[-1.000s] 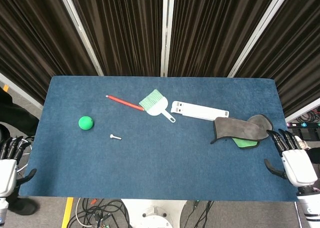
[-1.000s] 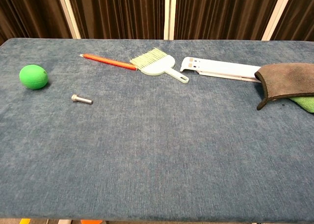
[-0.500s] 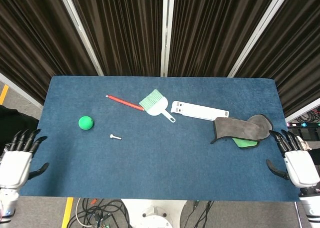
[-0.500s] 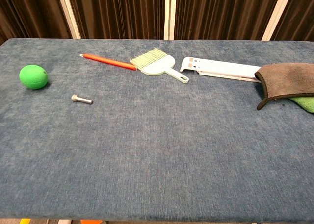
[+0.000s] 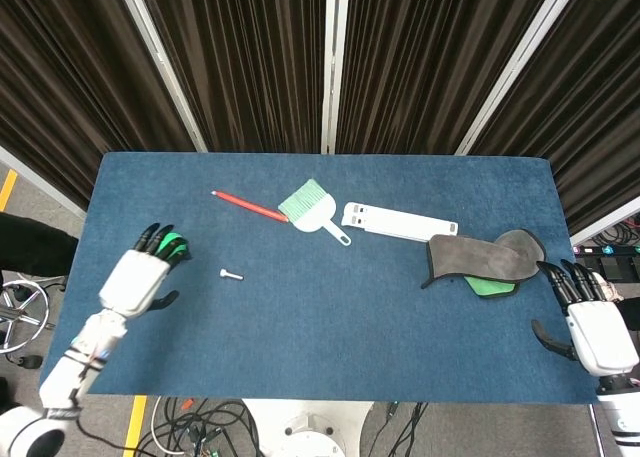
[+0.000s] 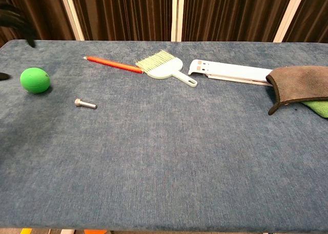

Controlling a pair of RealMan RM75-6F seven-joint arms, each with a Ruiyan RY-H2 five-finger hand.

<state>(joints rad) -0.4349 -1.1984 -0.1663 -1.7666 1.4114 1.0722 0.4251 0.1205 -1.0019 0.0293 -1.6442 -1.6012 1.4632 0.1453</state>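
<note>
On the table: blue felt-covered table top [image 5: 330, 307] carries everything, me reaching in from both near corners.
Left arm: my white left hand [image 5: 140, 274] hangs above the small green rubber ball [image 6: 35, 80], dark fingers [image 5: 152, 239] spread, gripping nothing; whether they touch it I cannot tell.
Right arm: my right hand [image 5: 590, 327] sits off the right edge, fingers apart, nothing held, near the grey cloth mitt [image 5: 480, 258].
Ball: near the left edge, beside the short silver bolt [image 6: 85, 104].
Writing: none readable anywhere.
</note>
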